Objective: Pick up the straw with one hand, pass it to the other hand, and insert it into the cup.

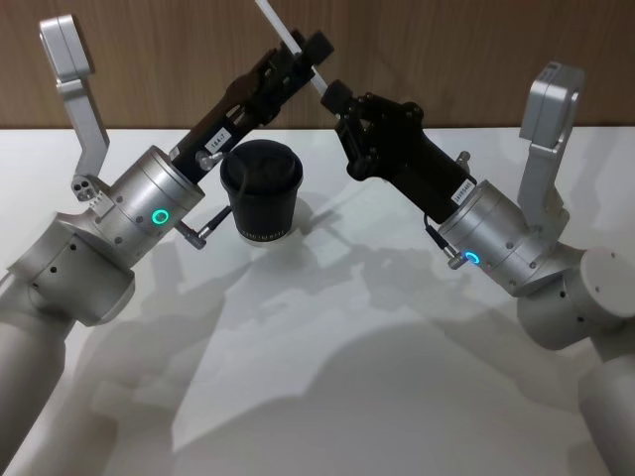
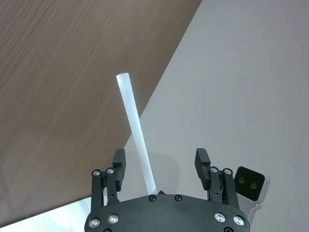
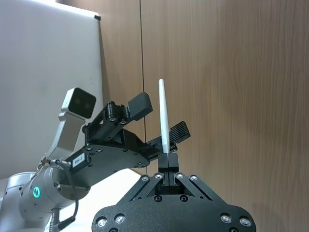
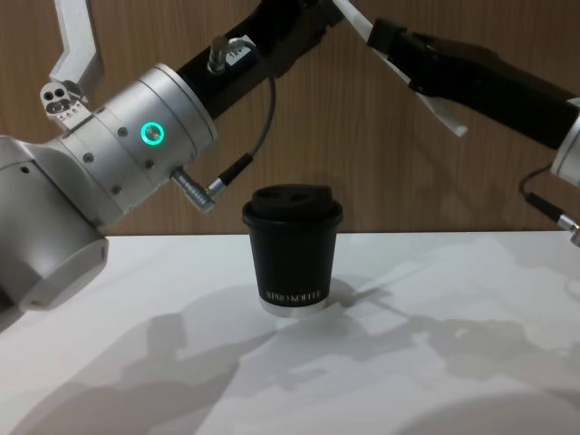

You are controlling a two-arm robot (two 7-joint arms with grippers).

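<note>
My right gripper [image 1: 333,95] is shut on the thin white straw [image 1: 288,38], held high above the table behind the cup. The straw [image 3: 164,116] rises from the shut fingertips of the right gripper [image 3: 168,162]. My left gripper [image 1: 299,52], on the arm with the grey cable and plug, is open around the straw's upper part. In the left wrist view the straw [image 2: 137,135] passes between the spread fingers [image 2: 119,158] without touching them. The black lidded cup [image 1: 261,191] stands upright on the white table, below both grippers. The straw's flattened end [image 4: 449,116] sticks out below the right gripper.
The white table [image 1: 327,377] stretches in front of the cup [image 4: 292,252], crossed by arm shadows. A wood-panelled wall [image 1: 446,50] stands behind. Both arms' camera brackets [image 1: 67,50] rise at the sides.
</note>
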